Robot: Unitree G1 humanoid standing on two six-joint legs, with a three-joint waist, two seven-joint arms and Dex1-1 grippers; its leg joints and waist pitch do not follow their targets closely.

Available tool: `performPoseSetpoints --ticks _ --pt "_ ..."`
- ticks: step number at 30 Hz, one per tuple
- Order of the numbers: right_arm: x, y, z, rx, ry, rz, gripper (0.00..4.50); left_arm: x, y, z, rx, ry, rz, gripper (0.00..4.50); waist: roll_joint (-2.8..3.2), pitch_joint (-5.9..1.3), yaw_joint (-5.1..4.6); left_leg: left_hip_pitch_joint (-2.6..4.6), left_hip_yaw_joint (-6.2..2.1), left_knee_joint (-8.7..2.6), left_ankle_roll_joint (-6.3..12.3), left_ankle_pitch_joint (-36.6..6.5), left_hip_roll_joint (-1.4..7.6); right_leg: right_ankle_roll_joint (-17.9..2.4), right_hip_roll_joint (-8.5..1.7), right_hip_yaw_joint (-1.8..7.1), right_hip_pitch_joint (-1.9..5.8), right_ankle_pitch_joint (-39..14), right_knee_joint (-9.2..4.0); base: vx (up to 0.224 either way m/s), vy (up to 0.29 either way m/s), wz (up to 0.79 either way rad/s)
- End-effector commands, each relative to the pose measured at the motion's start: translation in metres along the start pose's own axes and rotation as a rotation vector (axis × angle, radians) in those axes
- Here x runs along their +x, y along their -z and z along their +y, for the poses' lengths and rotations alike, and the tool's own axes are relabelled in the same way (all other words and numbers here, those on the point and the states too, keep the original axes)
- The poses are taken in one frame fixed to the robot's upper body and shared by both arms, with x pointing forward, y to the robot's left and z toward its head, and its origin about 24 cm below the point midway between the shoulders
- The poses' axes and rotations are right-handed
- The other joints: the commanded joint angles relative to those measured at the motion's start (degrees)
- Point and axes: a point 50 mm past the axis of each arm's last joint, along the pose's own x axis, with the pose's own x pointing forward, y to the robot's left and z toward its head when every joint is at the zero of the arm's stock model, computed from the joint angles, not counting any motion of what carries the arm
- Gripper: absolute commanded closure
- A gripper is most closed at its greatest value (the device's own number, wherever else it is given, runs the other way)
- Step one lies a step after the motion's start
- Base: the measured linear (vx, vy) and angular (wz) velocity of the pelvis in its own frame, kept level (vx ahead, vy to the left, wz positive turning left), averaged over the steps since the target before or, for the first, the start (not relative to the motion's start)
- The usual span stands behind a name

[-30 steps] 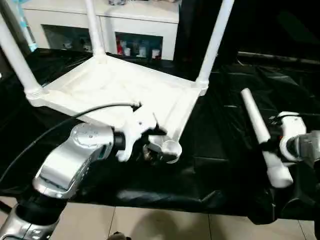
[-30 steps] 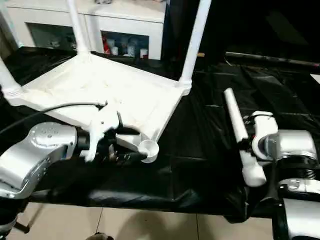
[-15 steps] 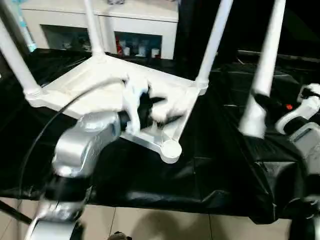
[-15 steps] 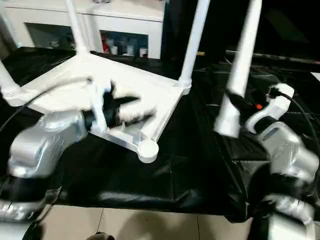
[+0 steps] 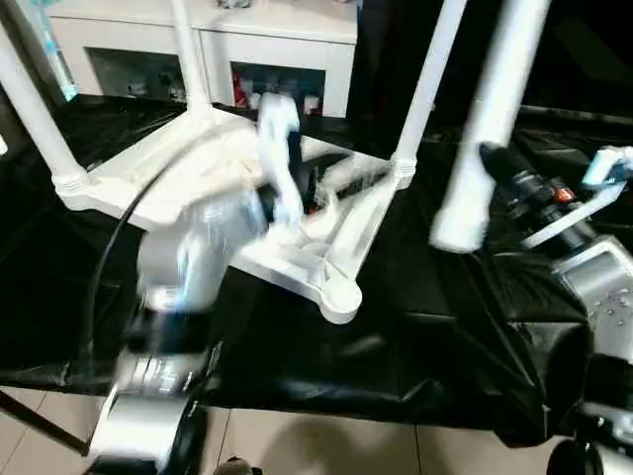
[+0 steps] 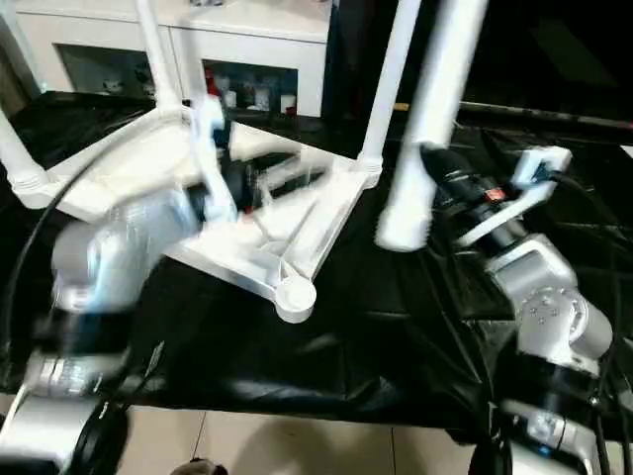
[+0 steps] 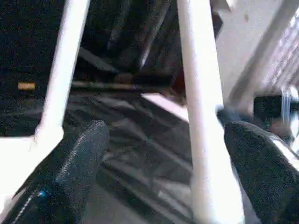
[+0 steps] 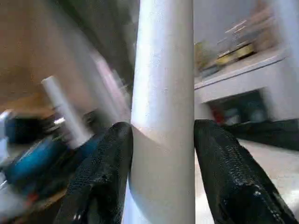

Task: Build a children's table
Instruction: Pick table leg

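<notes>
Leg (image 5: 490,119) near upright, thick end down, pinched by right end effector (image 8: 161,154); left end effector (image 7: 163,154) spread, empty.

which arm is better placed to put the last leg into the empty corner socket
Right. The right gripper is shut on the fourth leg, upright and beside the tabletop. The left gripper is open and empty; the empty socket faces up.

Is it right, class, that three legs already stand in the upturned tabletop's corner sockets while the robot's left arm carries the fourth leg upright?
Wrong arm. The right gripper carries the fourth leg; the right wrist view shows its fingers clamped on it. The rest holds: three legs stand in the tabletop.
</notes>
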Motion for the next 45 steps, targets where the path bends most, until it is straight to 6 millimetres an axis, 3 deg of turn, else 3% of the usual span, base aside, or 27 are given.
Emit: performPoseSetpoints --ticks 1,3,4,7,13,21,23,26,27,32,33,45 --pt "0.007 0.011 0.017 0.022 -0.130 0.085 2.72 0.007 -0.011 0.006 -0.093 -0.029 -0.034 0.00 -1.12 -3.80 0.53 1.60 -0.46 -3.41 0.96 -10.28 0.78 -10.20 -3.09 1.54 2.07 -8.95 -5.51 0.000 0.000 0.00" --pt "0.009 0.018 0.021 0.033 -0.159 0.119 2.72 0.011 -0.014 0.005 -0.121 -0.014 -0.038 0.00 -1.18 -3.85 0.68 1.55 -0.62 -3.49 0.73 -9.89 0.91 -10.03 -3.26 1.52 2.15 -8.54 -5.39 0.000 0.000 0.00" --pt "0.011 0.024 0.024 0.041 -0.182 0.145 2.72 0.014 -0.013 0.001 -0.126 0.019 -0.028 0.00 -1.57 -3.80 0.63 1.49 -0.54 -3.52 0.79 -9.69 0.90 -10.06 -3.22 1.49 2.10 -8.42 -5.45 0.000 0.000 0.00" --pt "0.010 0.028 0.024 0.049 -0.198 0.166 2.72 0.017 -0.010 -0.002 -0.144 0.046 -0.020 0.00 -1.19 -3.91 0.92 1.57 -0.56 -3.51 0.50 -8.50 1.12 -11.07 -3.31 1.55 2.04 -5.55 -5.07 0.000 0.000 0.00" --pt "0.011 0.037 0.031 0.056 -0.236 0.222 2.72 0.023 -0.008 -0.008 -0.198 0.090 -0.013 0.00 -1.54 -4.00 1.92 1.69 -0.39 -3.25 1.54 -5.80 1.10 -12.38 -3.32 1.60 2.28 0.71 -4.51 0.000 0.000 0.00" --pt "0.015 0.047 0.031 0.022 -0.238 0.278 2.72 0.021 -0.004 -0.010 -0.248 0.118 0.004 0.00 -1.53 -3.84 1.90 1.68 -0.48 -3.51 0.27 -7.84 1.18 -11.70 -3.47 1.63 2.32 -2.51 -4.88 0.000 0.000 0.00" --pt "0.015 0.048 0.031 0.018 -0.234 0.280 2.72 0.020 -0.003 -0.008 -0.250 0.105 0.005 0.34 -1.55 -3.82 1.89 1.67 -0.50 -3.54 0.16 -8.01 1.19 -11.40 -3.47 1.66 2.35 -2.68 -4.93 0.000 0.000 0.00" --pt "0.016 0.049 0.031 0.015 -0.229 0.282 2.72 0.019 -0.001 -0.006 -0.246 0.085 0.014 0.41 -1.53 -3.87 1.92 1.65 -0.52 -3.52 0.31 -7.34 1.18 -11.30 -3.42 1.63 2.36 -1.60 -4.80 0.000 0.000 0.00" --pt "0.016 0.049 0.031 0.012 -0.225 0.282 2.72 0.018 0.000 -0.005 -0.242 0.076 0.019 0.70 -1.55 -3.86 1.90 1.63 -0.50 -3.51 0.36 -7.29 1.16 -11.31 -3.41 1.63 2.37 -1.31 -4.80 0.000 0.000 0.00" --pt "0.016 0.050 0.030 0.007 -0.221 0.284 2.72 0.017 0.001 -0.005 -0.250 0.074 0.015 1.01 -1.60 -3.85 1.90 1.65 -0.49 -3.54 0.45 -7.32 1.18 -11.46 -3.42 1.61 2.36 -1.39 -4.79 0.000 0.000 0.00" --pt "0.017 0.049 0.029 0.006 -0.220 0.284 2.72 0.016 0.001 -0.005 -0.250 0.074 0.013 1.24 -1.58 -3.85 1.89 1.68 -0.49 -3.53 0.43 -7.41 1.20 -11.54 -3.41 1.62 2.36 -1.40 -4.79 0.000 0.000 0.00" --pt "0.018 0.050 0.029 -0.003 -0.214 0.282 2.72 0.015 -0.001 -0.005 -0.262 0.076 -0.009 2.09 -1.65 -3.88 1.92 1.65 -0.47 -3.46 0.62 -6.98 1.14 -11.55 -3.39 1.63 2.43 -0.71 -4.69 0.000 0.000 0.00"
